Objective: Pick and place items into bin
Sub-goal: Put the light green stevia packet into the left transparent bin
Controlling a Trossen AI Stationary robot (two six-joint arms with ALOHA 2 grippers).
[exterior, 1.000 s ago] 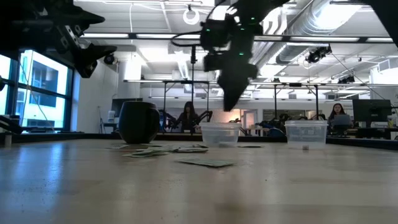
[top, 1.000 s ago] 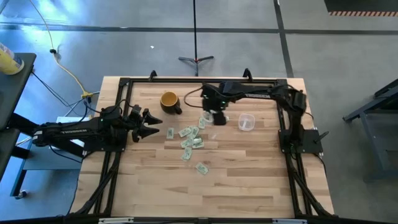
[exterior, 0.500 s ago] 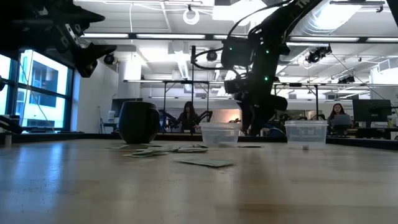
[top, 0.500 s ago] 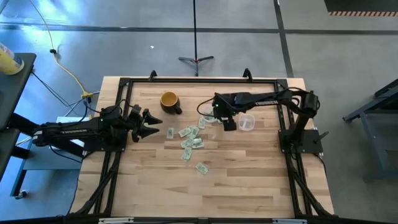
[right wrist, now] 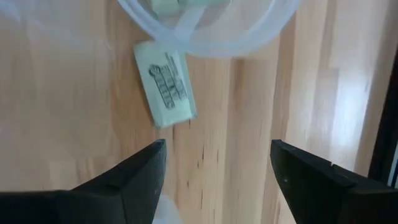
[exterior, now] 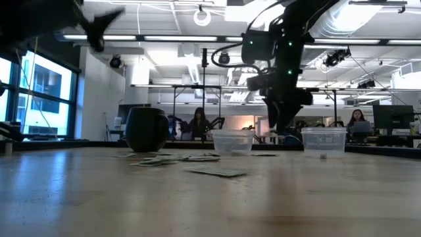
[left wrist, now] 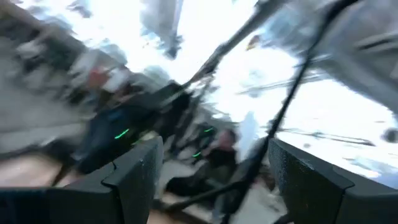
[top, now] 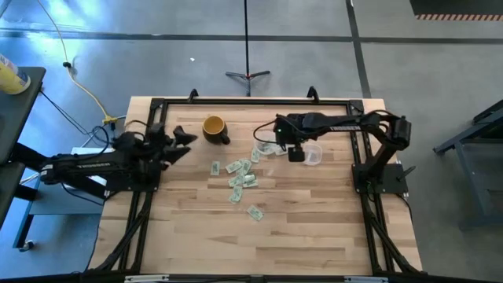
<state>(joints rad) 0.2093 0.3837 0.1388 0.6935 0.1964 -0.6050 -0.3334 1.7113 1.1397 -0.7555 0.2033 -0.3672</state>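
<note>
Several pale-green slips (top: 241, 173) lie flat on the wood table; one (top: 254, 211) lies nearer the near edge. The clear bowl (top: 270, 147) stands right of the yellow mug (top: 213, 127). In the right wrist view its rim (right wrist: 211, 38) holds slips (right wrist: 166, 6), and another slip (right wrist: 166, 87) lies flat on the table beside it. My right gripper (top: 295, 152) is open, pointing down between the bowl and the clear cup (top: 313, 154). My left gripper (top: 181, 137) is open and raised, left of the mug.
A black frame (top: 157, 102) runs along the table's edges. The clear cup (exterior: 322, 140) stands right of the bowl (exterior: 233, 141) in the low view, with the mug (exterior: 146, 129) on the left. People sit at desks in the room beyond. Bare wood fills the near half of the table.
My right gripper has moved from above the bowl toward the table's right and come down low between the bowl and the cup. My left gripper has swung up and toward the far edge, nearer the mug; its wrist view is blurred. The slips on the table have kept their places.
</note>
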